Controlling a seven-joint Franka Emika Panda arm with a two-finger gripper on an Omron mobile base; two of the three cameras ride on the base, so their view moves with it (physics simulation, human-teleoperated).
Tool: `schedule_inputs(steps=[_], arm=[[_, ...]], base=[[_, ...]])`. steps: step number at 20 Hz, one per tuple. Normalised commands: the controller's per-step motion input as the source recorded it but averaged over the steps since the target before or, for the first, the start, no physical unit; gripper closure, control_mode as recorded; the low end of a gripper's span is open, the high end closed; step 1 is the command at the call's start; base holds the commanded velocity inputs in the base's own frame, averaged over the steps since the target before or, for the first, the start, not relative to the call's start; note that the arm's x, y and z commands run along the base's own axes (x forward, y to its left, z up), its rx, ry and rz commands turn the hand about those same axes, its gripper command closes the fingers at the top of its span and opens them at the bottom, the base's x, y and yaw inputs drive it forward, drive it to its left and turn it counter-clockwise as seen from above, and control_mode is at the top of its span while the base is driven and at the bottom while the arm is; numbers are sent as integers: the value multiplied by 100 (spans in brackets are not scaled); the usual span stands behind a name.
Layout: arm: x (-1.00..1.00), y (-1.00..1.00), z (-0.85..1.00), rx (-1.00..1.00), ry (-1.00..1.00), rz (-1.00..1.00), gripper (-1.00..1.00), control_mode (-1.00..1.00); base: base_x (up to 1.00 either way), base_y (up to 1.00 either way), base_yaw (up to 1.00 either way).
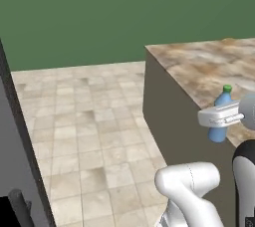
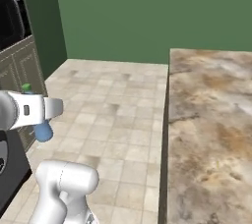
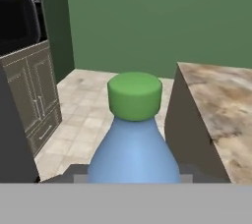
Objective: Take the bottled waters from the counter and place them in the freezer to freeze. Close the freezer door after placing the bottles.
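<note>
Blue-tinted bottle point(image 3: 134, 156) w/ green cap, upright, clamped in end effector point(image 1: 222, 117).

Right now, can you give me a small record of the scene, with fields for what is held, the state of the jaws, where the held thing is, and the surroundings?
held thing: blue-tinted bottle with green cap, upright
gripper: jaws shut on the bottle's body, below the cap
bottle position: lifted, off the counter, over the tiled floor in the right base view
counter: brown-and-beige marbled stone top
background: green wall; panelled cabinets on the hand view's left
</note>
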Motion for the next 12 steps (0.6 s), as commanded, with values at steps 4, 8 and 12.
schedule_inputs(steps=[4, 8, 12], arm=[[0, 0, 0, 0, 0, 0, 100, 100], [0, 0, 0, 0, 0, 0, 100, 100], [0, 0, 0, 0, 0, 0, 100, 100]], base=[[100, -6, 10], [97, -14, 13], [100, -18, 15]])
